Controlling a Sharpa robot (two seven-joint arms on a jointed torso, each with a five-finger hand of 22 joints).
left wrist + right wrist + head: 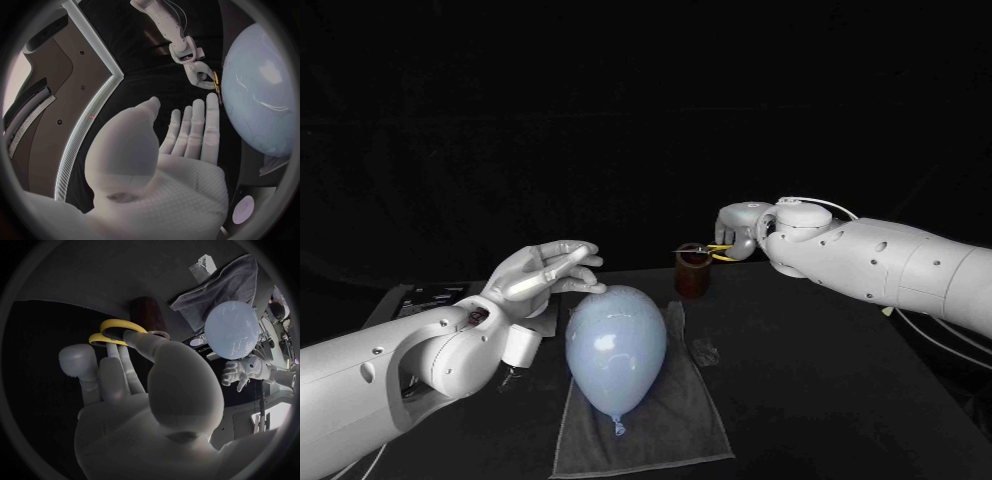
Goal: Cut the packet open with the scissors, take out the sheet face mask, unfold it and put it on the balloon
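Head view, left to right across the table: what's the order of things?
left hand → balloon → brown cup → scissors with yellow handles, held level over the cup → right hand at those handles. The grey towel under the balloon is left out because it overlaps.

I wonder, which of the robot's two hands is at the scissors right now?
The right hand, fingers at the yellow handles of the scissors held level over the brown cup; the left hand holds nothing beside the balloon.
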